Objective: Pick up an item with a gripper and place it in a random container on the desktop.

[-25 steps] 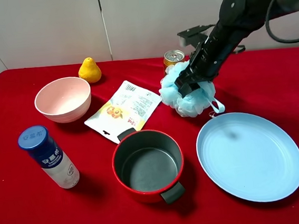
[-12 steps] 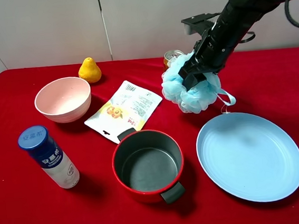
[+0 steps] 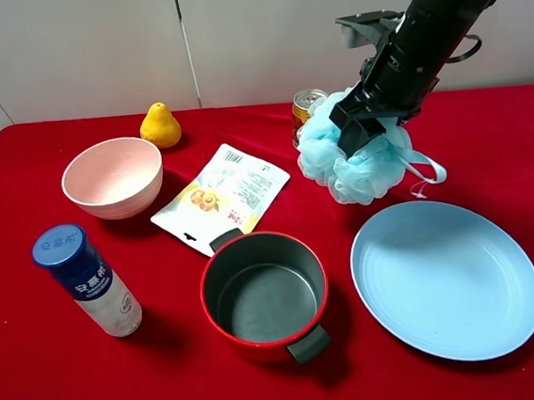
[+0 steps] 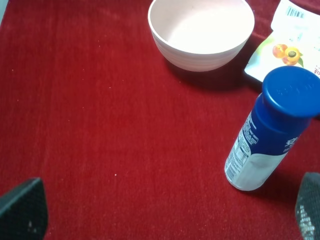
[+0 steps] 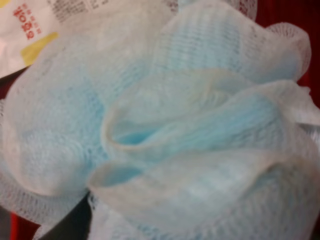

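My right gripper (image 3: pixel 359 134) is shut on the fluffy light blue bath pouf (image 3: pixel 356 165) and holds it in the air above the red cloth, between the can and the blue plate. The pouf's ribbon loop (image 3: pixel 427 171) hangs to its right. The pouf (image 5: pixel 165 130) fills the right wrist view and hides most of the fingers there. The red pot (image 3: pixel 265 297) with a dark grey inside stands empty at front centre, to the lower left of the pouf. My left gripper (image 4: pixel 165 215) is open over bare red cloth (image 4: pixel 100 125); only its finger tips (image 4: pixel 22 207) show.
A flat blue plate (image 3: pixel 445 277) lies right of the pot. A white snack pouch (image 3: pixel 221 197), a pink bowl (image 3: pixel 113 177), a yellow pear (image 3: pixel 160 126), a drink can (image 3: pixel 307 109) and a blue-capped bottle (image 3: pixel 85 279) stand around. The bottle (image 4: pixel 267 135) and bowl (image 4: pixel 201 30) show in the left wrist view.
My right gripper has risen and moved right with the pouf, lifting it off the cloth. The left arm has not moved.
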Controlling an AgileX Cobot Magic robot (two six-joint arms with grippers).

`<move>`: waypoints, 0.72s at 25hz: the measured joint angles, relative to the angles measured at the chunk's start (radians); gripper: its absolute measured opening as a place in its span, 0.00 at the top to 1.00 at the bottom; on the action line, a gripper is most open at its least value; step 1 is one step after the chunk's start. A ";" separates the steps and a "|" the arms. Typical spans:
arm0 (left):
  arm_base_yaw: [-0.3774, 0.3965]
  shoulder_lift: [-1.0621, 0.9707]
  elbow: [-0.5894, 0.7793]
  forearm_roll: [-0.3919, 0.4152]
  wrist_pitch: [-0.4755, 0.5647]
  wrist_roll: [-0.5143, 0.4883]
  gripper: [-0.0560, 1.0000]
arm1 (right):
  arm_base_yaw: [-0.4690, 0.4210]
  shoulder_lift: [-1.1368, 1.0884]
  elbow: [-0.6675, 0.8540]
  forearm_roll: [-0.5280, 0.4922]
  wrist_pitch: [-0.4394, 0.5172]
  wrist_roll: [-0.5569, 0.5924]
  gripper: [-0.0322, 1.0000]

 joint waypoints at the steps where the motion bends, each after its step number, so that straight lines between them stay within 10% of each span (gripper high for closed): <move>1: 0.000 0.000 0.000 0.000 0.000 0.000 0.00 | 0.007 -0.008 0.000 -0.003 0.007 0.008 0.63; 18: 0.000 0.000 0.000 0.000 0.000 0.000 0.00 | 0.258 -0.103 0.000 -0.095 0.104 0.223 0.64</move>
